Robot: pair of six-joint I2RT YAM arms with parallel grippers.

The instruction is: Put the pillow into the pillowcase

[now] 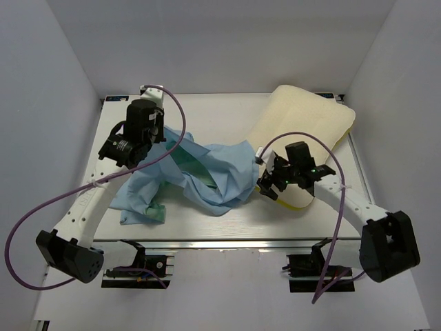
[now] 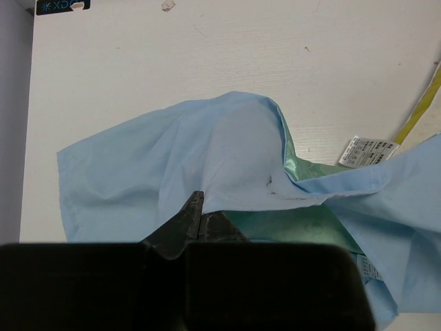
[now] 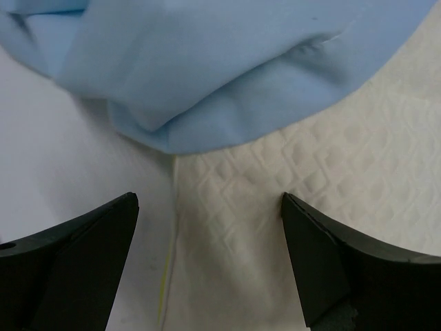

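From above, the pillow [image 1: 303, 121] lies at the worktop's [image 1: 207, 103] far right corner, its long axis slanting from that corner toward the near edge. The pillowcase [image 1: 207, 172] sprawls crumpled across the middle, blue face up, stretched from the far left toward the pillow's near end. The left tool [image 1: 160, 138] sits over its far left part and the right tool [image 1: 265, 185] at the pillow's near end. Bare worktop lies along the far edge.

The left wrist view shows the left tool [image 2: 198, 215] clenched on a fold of the pillowcase [image 2: 172, 152], mint satin showing beside it. A white care label [image 2: 368, 150] carries print too small to read; a blue sticker [image 2: 62, 5] at the corner is cut off.

The right wrist view has the right tool [image 3: 208, 200] released, jaws wide, above the pillow's [image 3: 331, 179] quilted edge and yellow piping [image 3: 165, 276], the pillowcase [image 3: 207, 69] overlapping it
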